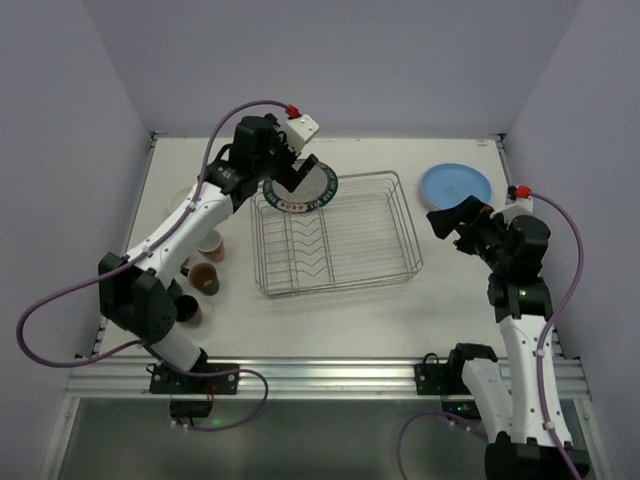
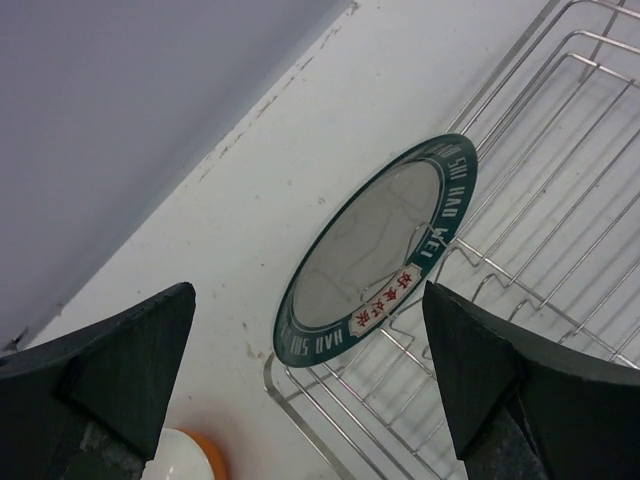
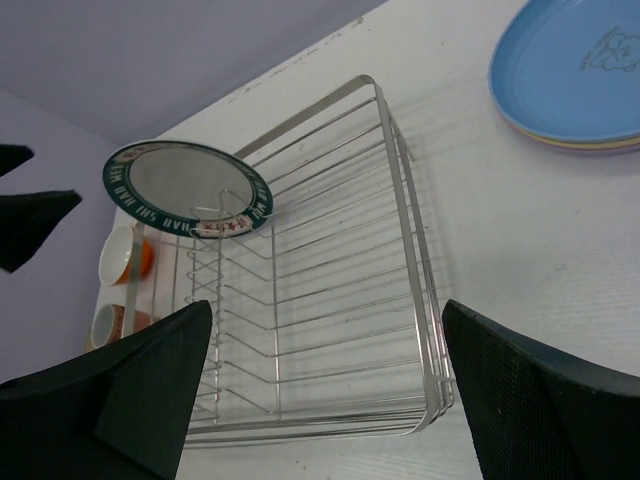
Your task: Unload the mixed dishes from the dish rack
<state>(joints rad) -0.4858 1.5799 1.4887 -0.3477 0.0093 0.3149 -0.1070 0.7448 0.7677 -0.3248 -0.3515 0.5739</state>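
Observation:
The silver wire dish rack (image 1: 412, 240) stands mid-table, and only one dish is in it. That dish is a plate with a green lettered rim (image 1: 300, 192), leaning at the rack's far left corner. My left gripper (image 1: 298, 172) hovers open just above the plate, touching nothing. In the left wrist view the plate (image 2: 385, 250) lies ahead between the spread fingers (image 2: 150, 350), over the rack's corner (image 2: 304, 429). My right gripper (image 1: 450, 222) is open and empty beside the rack's right side. Its wrist view looks along the rack (image 3: 405, 190) to the plate (image 3: 187, 190).
A blue plate (image 1: 456, 184) lies on the table at the far right, on top of a yellow-edged one (image 3: 590, 146). Left of the rack stand an orange bowl (image 3: 128, 255) and three small cups (image 1: 210, 243) (image 1: 205, 278) (image 1: 188, 308). Walls close in the back and sides.

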